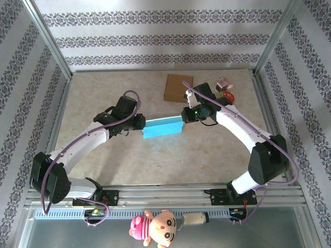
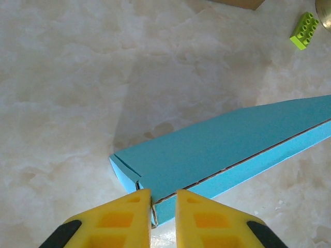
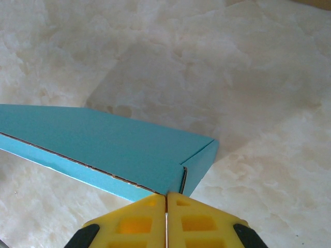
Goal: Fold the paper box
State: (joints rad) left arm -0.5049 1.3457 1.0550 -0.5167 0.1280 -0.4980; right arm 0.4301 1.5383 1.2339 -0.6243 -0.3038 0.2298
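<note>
Top view: the flat blue box (image 1: 163,127) is mid-counter (image 1: 155,160). The left gripper (image 1: 138,124) is at its 9 o'clock end, the right gripper (image 1: 184,114) at 3.
Left wrist: the left gripper (image 2: 163,206) pinches the box (image 2: 217,150) edge.
Right wrist: the right gripper (image 3: 166,204) is squeezed tight on the box (image 3: 114,144) edge.

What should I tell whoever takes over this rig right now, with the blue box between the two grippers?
Right gripper: shut on the blue paper box at its right end edge.
Left gripper: jaws narrowly apart around the left end edge; grip unclear.
Box: over the middle of the table, spanning between both grippers.
Done: folded into a long closed shape.
Left: side seam and end flaps show gaps; probably press them shut.
</note>
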